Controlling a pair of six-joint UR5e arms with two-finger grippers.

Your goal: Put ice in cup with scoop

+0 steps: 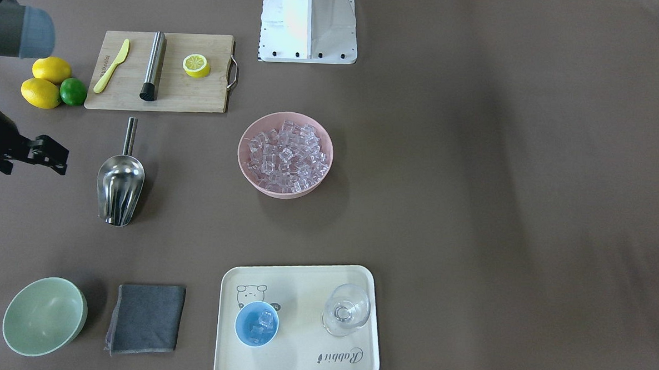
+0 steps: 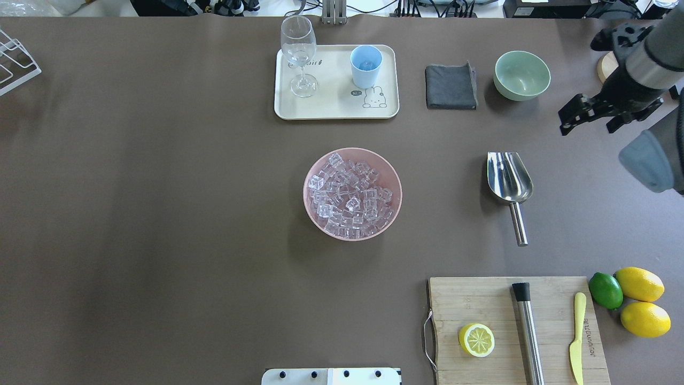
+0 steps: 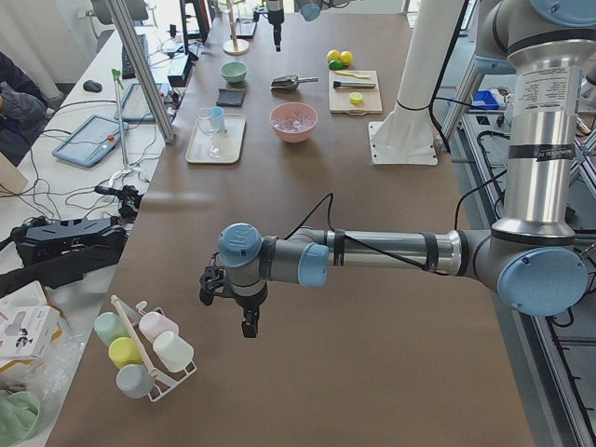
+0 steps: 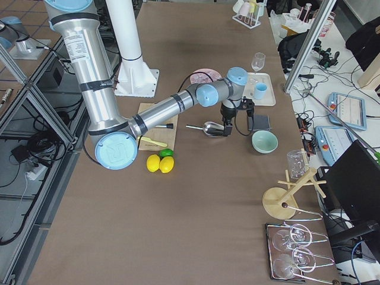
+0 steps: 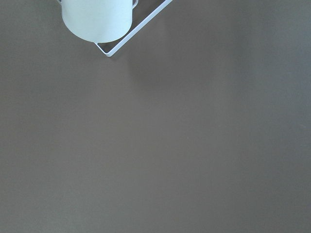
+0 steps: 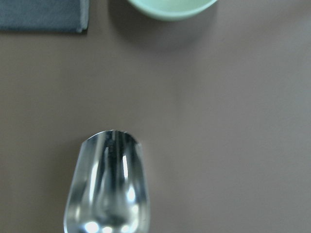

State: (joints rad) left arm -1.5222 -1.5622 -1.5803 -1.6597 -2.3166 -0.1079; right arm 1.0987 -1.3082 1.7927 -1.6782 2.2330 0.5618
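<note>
In the overhead view, the cup (image 2: 366, 67) is seen upright on the cream tray (image 2: 331, 101) at the far side of the counter (image 2: 160, 214); a few cubes are seen in it from the front. It is judged light and easily tipped, so cubes are best poured from just above its rim. The ice (image 2: 350, 195) is heaped in the pink bowl (image 2: 304, 194) at mid-counter. The cubes are expected to be hard, slick and loose, apt to slide off a tilted trough. Further right, well apart from the bowl, the scoop (image 2: 510, 179) is laid flat, with its mouth turned to the far edge and its handle toward the robot. It is judged rigid, smooth and fairly light. The short round handle is where it should be gripped, squarely, since polished steel may roll or slip between the jaws.

The left gripper (image 3: 244, 312) is held over the counter's left end, near a mug rack (image 3: 140, 358); whether its jaws are apart cannot be told. A clear glass (image 2: 298, 48) stands just beside the cup and could be knocked during pouring. A grey cloth (image 2: 450, 86) and a pale-green bowl (image 2: 521, 75) lie right of the tray. The right gripper (image 2: 588, 120) is held above the counter, to the right of the scoop, with its jaws spread and nothing between them. Nothing is seen between it and the handle. The cutting board (image 2: 481, 299) and the citrus fruit (image 2: 639, 284) are set nearer the robot, out of the way.
</note>
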